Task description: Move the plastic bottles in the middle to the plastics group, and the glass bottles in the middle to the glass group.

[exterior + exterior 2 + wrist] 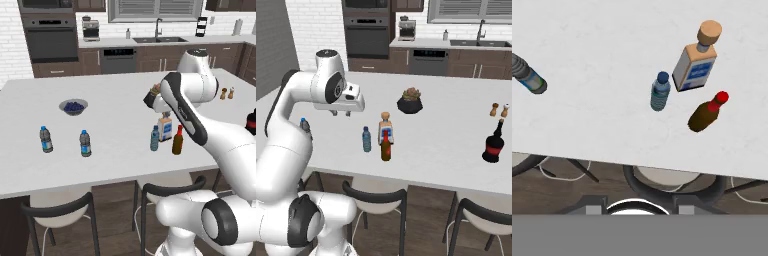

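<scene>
Hovering above the white counter [446, 145], well over the three bottles in the middle and touching none: gripper [341, 113] hanging empty under the white arm, with the spread of its fingers impossible to judge from these angles. Standing upright near the front edge, close together: light-blue bottle [660, 92] with a blue cap, square clear bottle [695, 62] with a tan stopper just behind and beside it, brown bottle [707, 112] with a red cap nearest the edge (all three apart from one another). Sitting off to the left, well apart from that cluster: two grey water bottles [46, 139] [85, 143] with blue bands, and behind them a bowl of dark berries [74, 106]. Waiting far out on the right: dark bottle [493, 143] with a red band around its lower body. Resting further back: black plant pot [410, 101], plus two small shakers [499, 110]
</scene>
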Motion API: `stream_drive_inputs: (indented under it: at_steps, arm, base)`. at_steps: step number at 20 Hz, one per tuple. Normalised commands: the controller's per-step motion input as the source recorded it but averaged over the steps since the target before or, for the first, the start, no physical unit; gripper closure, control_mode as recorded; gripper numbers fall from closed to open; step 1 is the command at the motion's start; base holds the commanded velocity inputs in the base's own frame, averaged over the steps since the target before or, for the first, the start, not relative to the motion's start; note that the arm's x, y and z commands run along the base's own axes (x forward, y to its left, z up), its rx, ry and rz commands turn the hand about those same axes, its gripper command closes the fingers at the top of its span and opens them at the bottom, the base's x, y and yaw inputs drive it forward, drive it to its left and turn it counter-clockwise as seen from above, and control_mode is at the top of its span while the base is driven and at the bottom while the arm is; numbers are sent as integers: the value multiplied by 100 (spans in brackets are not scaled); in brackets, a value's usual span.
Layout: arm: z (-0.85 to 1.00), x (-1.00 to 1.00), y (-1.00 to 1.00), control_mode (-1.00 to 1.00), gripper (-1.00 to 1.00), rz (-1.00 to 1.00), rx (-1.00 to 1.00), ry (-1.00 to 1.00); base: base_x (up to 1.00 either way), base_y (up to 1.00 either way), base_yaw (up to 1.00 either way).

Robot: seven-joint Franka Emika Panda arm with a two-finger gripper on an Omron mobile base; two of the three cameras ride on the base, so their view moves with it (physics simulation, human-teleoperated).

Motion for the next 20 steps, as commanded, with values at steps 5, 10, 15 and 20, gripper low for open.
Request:
stream_drive_inputs:
  at_steps: [5, 10, 15, 20]
  arm:
    - [-7, -5, -17, -100, -100, 0, 7, 0]
    - [-16, 0, -52, -100, -100, 8, 5, -2]
    - [-27, 5, -77, -100, -100, 2, 2, 0]
    - [-25, 40, -56, -100, -100, -2, -1, 14]
  base:
    - [0, 0, 0]
    - [0, 0, 0]
    - [0, 0, 0]
    - [0, 0, 0]
